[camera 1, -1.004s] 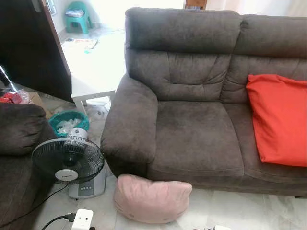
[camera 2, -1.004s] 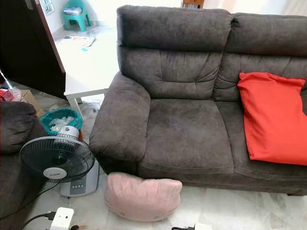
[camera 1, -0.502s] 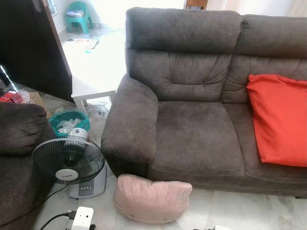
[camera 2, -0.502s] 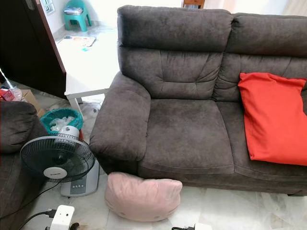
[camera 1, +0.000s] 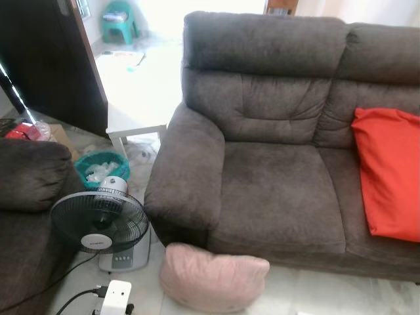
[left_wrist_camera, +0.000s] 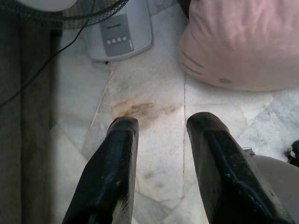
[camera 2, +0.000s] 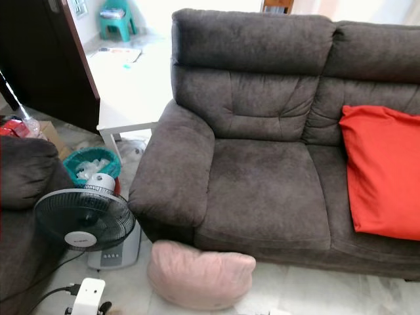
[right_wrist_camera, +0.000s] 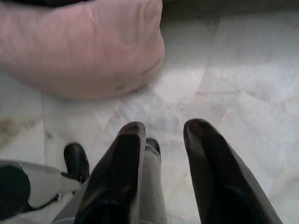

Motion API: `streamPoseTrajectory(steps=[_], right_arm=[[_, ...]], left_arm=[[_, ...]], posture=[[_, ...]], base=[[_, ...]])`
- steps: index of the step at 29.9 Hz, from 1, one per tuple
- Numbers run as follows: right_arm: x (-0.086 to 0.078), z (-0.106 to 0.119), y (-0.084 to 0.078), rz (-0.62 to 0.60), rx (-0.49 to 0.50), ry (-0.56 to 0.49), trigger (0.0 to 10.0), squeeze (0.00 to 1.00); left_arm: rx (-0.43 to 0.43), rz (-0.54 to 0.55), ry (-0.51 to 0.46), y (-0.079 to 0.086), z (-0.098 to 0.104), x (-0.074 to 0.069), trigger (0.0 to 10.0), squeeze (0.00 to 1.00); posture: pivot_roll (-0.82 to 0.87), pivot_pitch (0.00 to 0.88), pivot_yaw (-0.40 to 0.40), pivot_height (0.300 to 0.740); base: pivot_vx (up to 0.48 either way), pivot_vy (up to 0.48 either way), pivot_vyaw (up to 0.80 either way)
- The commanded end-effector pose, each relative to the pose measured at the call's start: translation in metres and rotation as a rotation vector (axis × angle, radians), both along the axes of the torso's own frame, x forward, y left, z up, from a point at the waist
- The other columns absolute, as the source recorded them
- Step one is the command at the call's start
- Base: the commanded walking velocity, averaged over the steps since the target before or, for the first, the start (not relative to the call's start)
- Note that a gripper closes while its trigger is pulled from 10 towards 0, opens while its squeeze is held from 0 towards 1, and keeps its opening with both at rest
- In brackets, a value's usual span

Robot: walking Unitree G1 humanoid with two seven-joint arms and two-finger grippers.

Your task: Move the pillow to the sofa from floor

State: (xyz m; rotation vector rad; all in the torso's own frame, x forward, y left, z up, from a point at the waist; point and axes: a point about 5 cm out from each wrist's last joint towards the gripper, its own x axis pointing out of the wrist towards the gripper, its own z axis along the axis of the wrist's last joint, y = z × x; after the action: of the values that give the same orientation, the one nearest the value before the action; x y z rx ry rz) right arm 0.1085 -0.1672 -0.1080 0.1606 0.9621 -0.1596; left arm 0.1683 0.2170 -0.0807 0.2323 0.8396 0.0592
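Note:
A pale pink pillow lies on the marble floor, against the front of the dark brown sofa below its left armrest. The sofa seat nearest that armrest is bare. My left gripper hangs open above the floor tiles, with the pink pillow a short way beyond its fingertips. My right gripper is open too, over the floor, and the pink pillow lies just ahead of it. Neither gripper touches the pillow.
A red cushion leans on the sofa's right seat. A standing fan with its grey base, my left gripper with its white housing and cable, a teal basket and a white table crowd the left. Another dark sofa is at far left.
The whole picture has shifted right and slightly down, so the camera moved. The pillow, sofa and fan stay where they were.

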Motion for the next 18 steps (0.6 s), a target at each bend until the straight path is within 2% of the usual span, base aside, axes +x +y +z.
streamPoseTrajectory(steps=[1, 5, 18], right_arm=[[-0.012, -0.003, -0.001, -0.014, 0.005, 0.040, 10.0, 0.00], [-0.012, -0.003, -0.001, -0.013, 0.005, 0.040, 10.0, 0.00], [-0.012, -0.004, -0.001, -0.012, 0.006, 0.041, 10.0, 0.00]], left_arm=[[-0.004, -0.022, -0.019, -0.005, 0.001, 0.004, 10.0, 0.00], [-0.002, -0.024, -0.028, -0.004, 0.002, 0.005, 10.0, 0.00], [-0.003, -0.047, -0.078, -0.008, 0.007, 0.014, 10.0, 0.00]], posture=[[0.08, 0.010, -0.022, 0.740], [0.08, 0.010, -0.022, 0.740], [0.08, 0.015, -0.021, 0.740]], base=[[0.277, 0.000, 0.00], [0.277, 0.000, 0.00], [0.000, 0.000, 0.00]])
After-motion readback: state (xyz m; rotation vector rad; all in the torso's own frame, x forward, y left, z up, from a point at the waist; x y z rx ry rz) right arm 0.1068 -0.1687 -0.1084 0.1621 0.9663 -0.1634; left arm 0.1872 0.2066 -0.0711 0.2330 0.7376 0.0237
